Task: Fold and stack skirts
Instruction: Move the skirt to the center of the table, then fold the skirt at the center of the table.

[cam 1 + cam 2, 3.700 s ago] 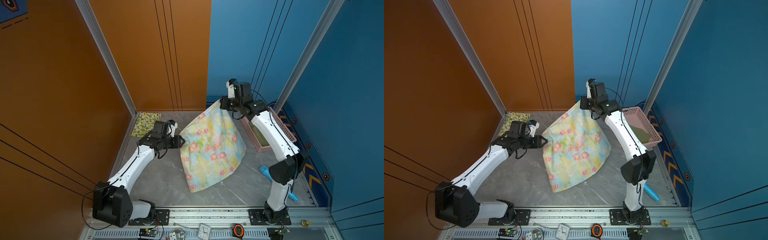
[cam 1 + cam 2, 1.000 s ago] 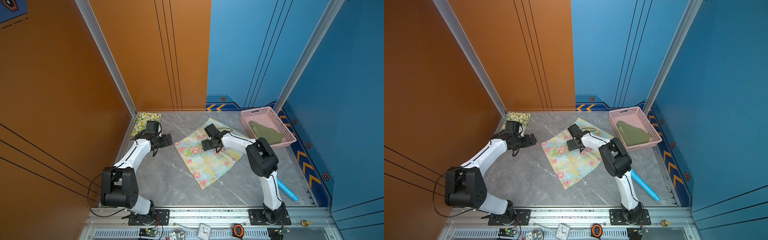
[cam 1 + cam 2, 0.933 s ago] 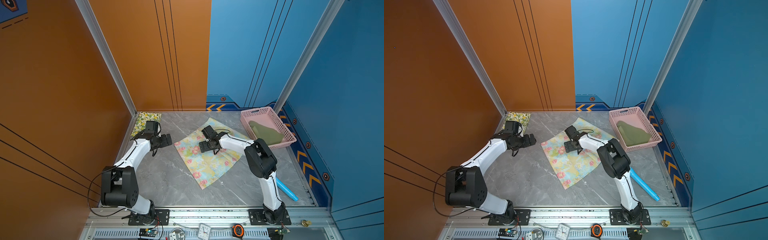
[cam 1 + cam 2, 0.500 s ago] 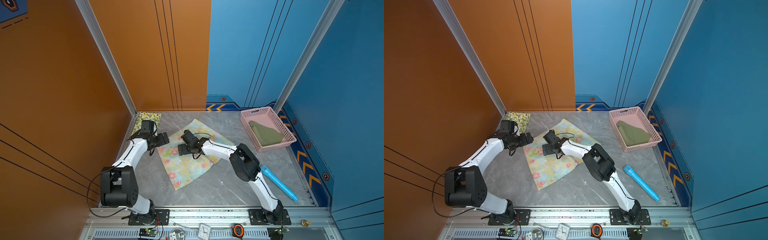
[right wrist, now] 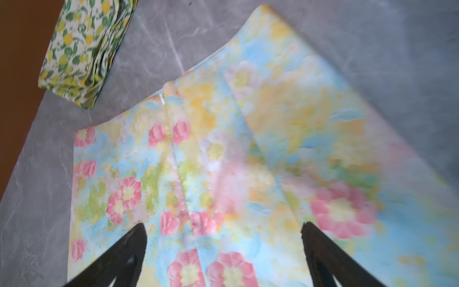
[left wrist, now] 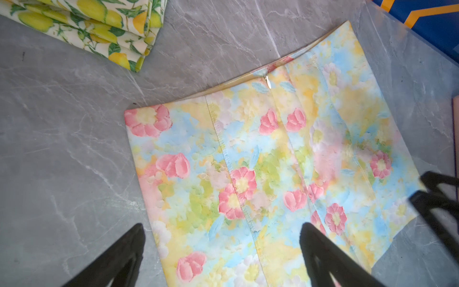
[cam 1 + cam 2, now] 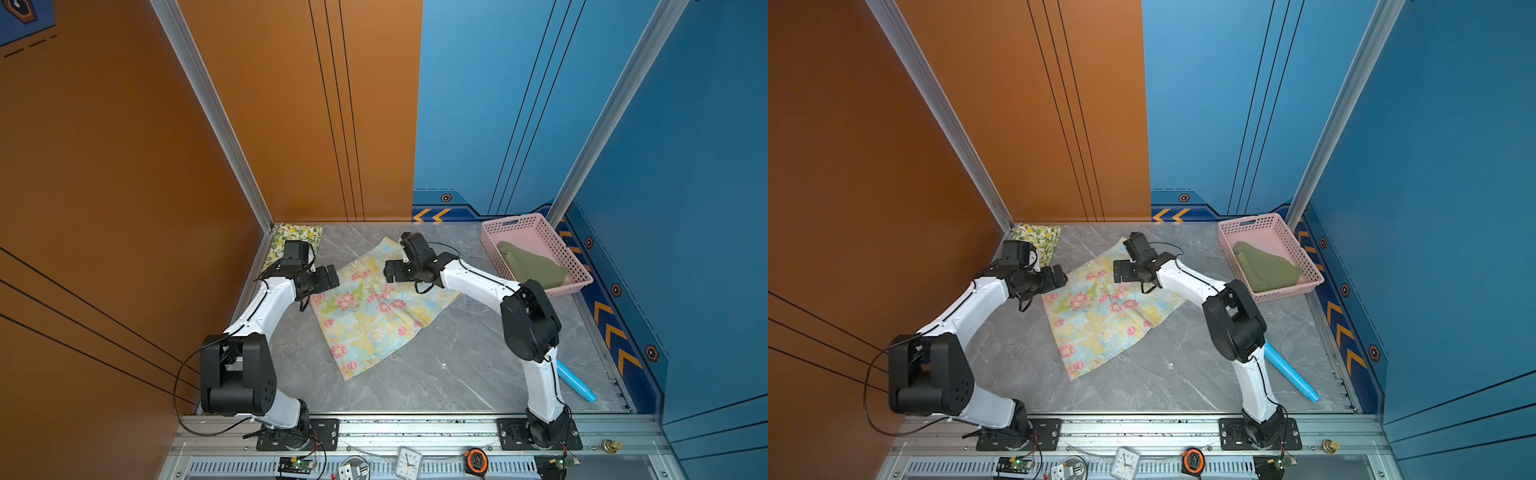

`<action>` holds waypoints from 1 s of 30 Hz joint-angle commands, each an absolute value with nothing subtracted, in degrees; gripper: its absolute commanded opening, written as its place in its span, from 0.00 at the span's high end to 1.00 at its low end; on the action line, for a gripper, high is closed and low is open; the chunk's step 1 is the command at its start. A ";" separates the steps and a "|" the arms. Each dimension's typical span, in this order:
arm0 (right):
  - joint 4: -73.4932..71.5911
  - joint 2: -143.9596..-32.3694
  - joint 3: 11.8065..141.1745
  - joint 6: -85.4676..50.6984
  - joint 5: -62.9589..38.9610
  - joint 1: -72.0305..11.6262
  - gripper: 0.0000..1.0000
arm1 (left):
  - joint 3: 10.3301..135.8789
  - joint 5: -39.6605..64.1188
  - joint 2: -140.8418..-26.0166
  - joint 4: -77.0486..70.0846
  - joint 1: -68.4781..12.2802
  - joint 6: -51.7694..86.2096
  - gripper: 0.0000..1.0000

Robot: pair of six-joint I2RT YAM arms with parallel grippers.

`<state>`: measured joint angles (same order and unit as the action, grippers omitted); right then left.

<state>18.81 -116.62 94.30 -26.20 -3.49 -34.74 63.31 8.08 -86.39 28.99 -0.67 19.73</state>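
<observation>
1. Grey marble table (image 7: 436, 374) sits inside a booth whose walls (image 7: 124, 166) are orange on the left and blue on the right.
2. We see the floral skirt (image 7: 370, 307) lying flat and unfolded at the middle of the table. Its waist edge faces the far-left corner and its wider hem faces near-right. The hem is its longest stretch and runs diagonally from near to far-right.
3. It is pastel yellow and blue with pink flowers, stitched seams, and a small zip pull (image 6: 267, 80) at mid-waist.
4. We find the lemon-print skirt (image 7: 297, 237) folded in the far-left corner, apart from the floral one. The olive skirt (image 7: 536, 266) lies in the pink basket (image 7: 515, 222) at far right.
5. The left hand (image 7: 330, 276) is at the waist's left corner with its fingers apart, one over cloth and one over bare table. Its arm folds at the elbow near the base, forearm reaching far.
6. The right hand (image 7: 392, 272) is over the waist's far end, fingers spread and empty, pointing left. Its elbow is raised on the right.
7. Neither hand touches the cloth.
</observation>
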 commanded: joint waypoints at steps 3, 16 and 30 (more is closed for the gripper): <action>22.33 -113.17 91.16 -20.17 -4.92 -28.82 0.03 | 65.31 2.87 -88.91 32.30 -5.44 17.63 0.02; 31.42 -116.17 92.39 -12.40 -0.46 -20.35 0.05 | 69.15 -2.25 -97.22 37.19 -11.78 15.28 0.02; 26.37 -116.57 81.77 -18.61 -11.28 -14.11 0.25 | 69.99 -2.57 -97.76 38.38 -7.54 16.08 0.02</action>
